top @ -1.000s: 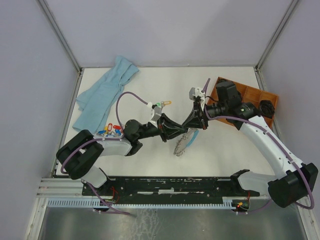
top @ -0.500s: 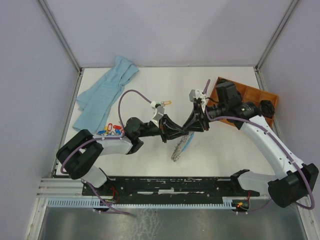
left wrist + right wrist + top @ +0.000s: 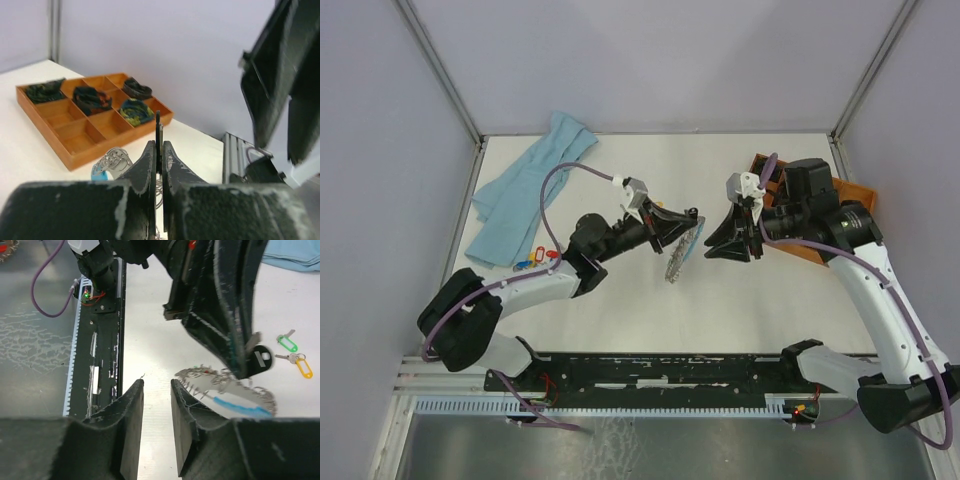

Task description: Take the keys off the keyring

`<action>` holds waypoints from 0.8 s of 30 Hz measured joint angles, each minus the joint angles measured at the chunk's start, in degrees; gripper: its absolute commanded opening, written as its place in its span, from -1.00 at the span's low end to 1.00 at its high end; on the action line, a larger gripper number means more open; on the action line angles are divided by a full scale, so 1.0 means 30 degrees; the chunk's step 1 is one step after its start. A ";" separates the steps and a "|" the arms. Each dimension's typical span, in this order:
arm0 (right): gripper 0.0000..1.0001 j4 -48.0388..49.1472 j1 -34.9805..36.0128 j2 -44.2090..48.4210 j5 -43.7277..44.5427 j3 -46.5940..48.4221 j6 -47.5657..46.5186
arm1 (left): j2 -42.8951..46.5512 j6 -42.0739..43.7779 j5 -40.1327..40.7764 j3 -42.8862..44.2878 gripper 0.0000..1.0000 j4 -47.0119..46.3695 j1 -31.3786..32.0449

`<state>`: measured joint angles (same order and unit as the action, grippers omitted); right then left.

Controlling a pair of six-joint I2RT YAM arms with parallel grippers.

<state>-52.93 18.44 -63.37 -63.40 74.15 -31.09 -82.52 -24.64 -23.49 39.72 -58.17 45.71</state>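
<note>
The keyring (image 3: 681,254), a loop thick with silver wire rings and one light-blue stretch, hangs off the table from my left gripper (image 3: 691,219). That gripper is shut on a thin black tag (image 3: 158,131) at the ring's top; in the right wrist view the tag (image 3: 260,358) shows as a round disc with the keyring (image 3: 235,390) below it. My right gripper (image 3: 712,248) stands open a short way right of the ring, with nothing between its fingers (image 3: 133,405). A green-tagged key (image 3: 287,343) and a yellow-tagged key (image 3: 303,366) lie loose on the table.
A wooden compartment tray (image 3: 125,141) holding dark bundles sits at the back right, partly under the right arm (image 3: 845,225). A light-blue cloth (image 3: 530,185) lies at the back left. Red- and blue-tagged keys (image 3: 535,260) lie by the left arm.
The right gripper opened and drew back to the right, off the keyring. The left gripper carried the ring up and farther back; it now hangs from that gripper alone.
</note>
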 measured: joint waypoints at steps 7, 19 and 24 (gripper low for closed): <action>-0.42 -0.0772 -0.0044 -0.1253 -0.0729 0.1916 -0.0619 | -0.0350 0.0685 0.1341 0.5348 -0.95 0.4153 -0.0138; -0.40 -0.1093 -0.1902 -0.3424 -0.0962 0.7439 0.0561 | -0.3031 0.0576 -0.0357 1.1803 -0.95 0.6317 -0.1974; -0.40 0.0197 -0.2980 -0.3534 -0.2339 0.6426 0.1938 | -0.4116 -0.0080 -0.1909 1.2029 -0.94 0.6849 -0.3330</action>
<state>-52.34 9.50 -73.97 -70.41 93.43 -25.28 -94.87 -24.88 -29.21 75.81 -37.63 35.73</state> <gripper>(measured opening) 0.300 0.056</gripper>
